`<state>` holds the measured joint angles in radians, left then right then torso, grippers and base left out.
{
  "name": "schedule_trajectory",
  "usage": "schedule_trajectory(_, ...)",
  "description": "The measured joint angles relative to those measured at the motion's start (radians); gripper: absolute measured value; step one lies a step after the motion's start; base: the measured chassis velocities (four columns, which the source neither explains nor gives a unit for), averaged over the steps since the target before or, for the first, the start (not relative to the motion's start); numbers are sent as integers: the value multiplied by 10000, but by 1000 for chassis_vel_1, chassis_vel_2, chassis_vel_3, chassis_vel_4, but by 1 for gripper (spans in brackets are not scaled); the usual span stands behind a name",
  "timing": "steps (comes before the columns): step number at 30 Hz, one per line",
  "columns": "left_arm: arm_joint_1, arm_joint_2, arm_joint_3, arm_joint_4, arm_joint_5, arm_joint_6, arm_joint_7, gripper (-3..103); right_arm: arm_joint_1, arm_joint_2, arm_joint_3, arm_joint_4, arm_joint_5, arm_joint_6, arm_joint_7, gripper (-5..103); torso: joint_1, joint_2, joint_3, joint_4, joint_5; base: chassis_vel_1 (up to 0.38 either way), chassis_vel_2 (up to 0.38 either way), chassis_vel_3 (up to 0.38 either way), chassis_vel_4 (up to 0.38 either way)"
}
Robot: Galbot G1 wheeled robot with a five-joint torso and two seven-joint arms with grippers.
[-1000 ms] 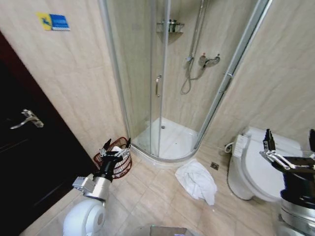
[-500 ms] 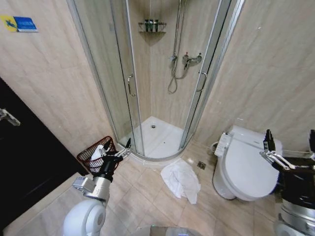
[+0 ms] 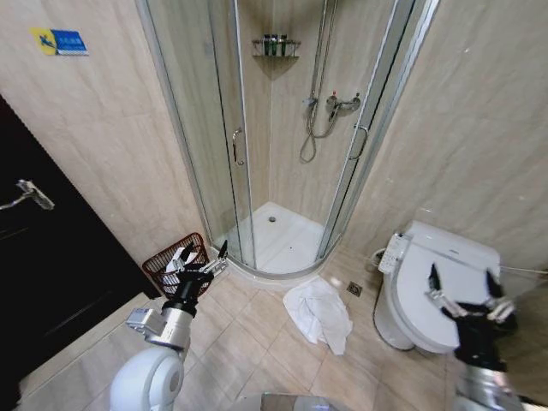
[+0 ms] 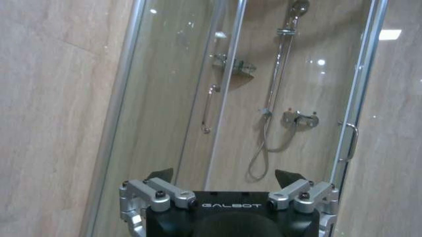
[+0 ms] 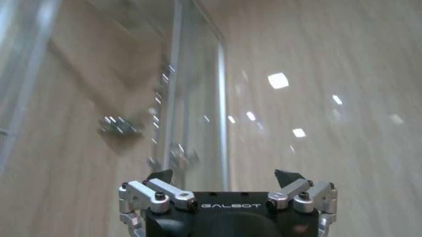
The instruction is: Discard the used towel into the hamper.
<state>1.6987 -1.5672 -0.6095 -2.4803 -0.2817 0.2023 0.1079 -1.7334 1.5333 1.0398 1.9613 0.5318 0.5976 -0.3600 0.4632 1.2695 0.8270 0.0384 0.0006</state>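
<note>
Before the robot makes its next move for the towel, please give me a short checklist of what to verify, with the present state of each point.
1. Towel lies loose on the floor, nothing on it: ok.
2. Hamper upright against the wall: ok.
3. Room inside the hamper: cannot tell; something white already lies in it.
4. Left gripper open and holding nothing: ok.
5. Right gripper open and holding nothing, in front of the toilet: ok.

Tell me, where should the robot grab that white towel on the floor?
Probably from straight above, pinching a raised fold near the middle of the towel. It lies crumpled flat on the tiles between the shower and the toilet, so the edges hug the floor while the bunched folds stick up. Both the left gripper and the right gripper are open and empty.
</note>
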Motion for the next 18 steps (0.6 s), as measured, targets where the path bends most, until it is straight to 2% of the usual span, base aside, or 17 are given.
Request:
schedule_trajectory(2, 1, 0, 0, 0, 0, 0, 0, 100, 1, -2, -8, -26, 0, 0, 10, 100, 0, 0, 0, 0, 0, -69, -22, 21, 20)
schedule_trajectory(9, 0, 1, 0, 0, 0, 0, 0, 100, 451, -10, -600, -1508, -292, -314, 888, 100, -1, 0, -1, 1, -8, 0, 0, 0, 0)
schedule_trajectory(13, 1, 1, 0, 0, 0, 0, 0, 100, 514, 6, -891, -2158, -450, -397, 1134, 100, -1, 0, -1, 0, -5, 0, 0, 0, 0)
schedule_trajectory(18, 1, 1, 0, 0, 0, 0, 0, 100, 381, -6, -1687, -3065, -289, -929, 1546, 100, -2, 0, -1, 0, -6, 0, 0, 0, 0)
